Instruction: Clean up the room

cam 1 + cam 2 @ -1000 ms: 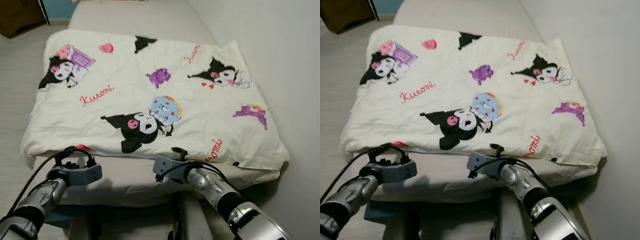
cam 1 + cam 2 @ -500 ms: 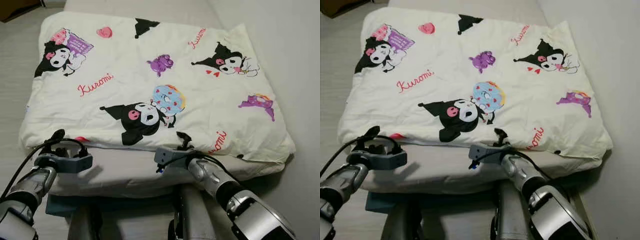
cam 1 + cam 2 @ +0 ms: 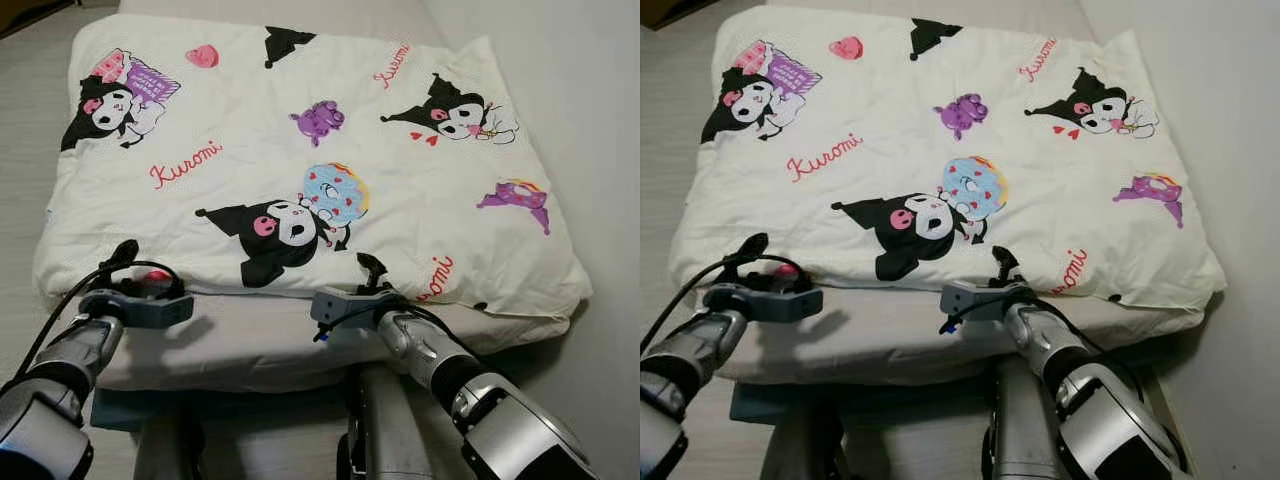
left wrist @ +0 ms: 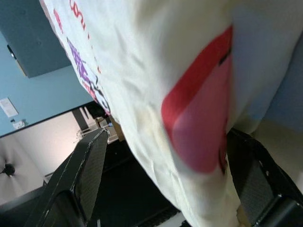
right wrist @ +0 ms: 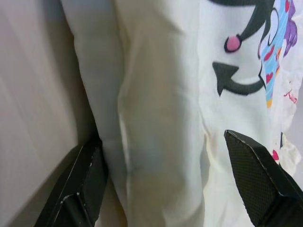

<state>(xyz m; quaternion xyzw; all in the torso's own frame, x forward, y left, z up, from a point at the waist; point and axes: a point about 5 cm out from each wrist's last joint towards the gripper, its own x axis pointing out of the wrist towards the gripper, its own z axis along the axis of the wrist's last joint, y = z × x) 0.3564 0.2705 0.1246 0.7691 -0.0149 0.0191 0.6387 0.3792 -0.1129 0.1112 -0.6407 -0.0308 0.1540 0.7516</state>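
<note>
Straddling the folded quilt's (image 3: 310,170) near edge, both the left gripper (image 3: 128,272) and right gripper (image 3: 368,278) are held with jaws parted, nothing clamped, so an uneven bite could unfold the layers.

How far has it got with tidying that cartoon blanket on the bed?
Done: the blanket lies folded on the bed. In hand: the left gripper and right gripper, jaws open, straddle its near edge. Left: closing and moving it.

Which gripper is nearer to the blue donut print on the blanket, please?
Right. The right gripper is at the blanket's near edge just below the blue donut print; the left gripper is at the near left corner.
</note>
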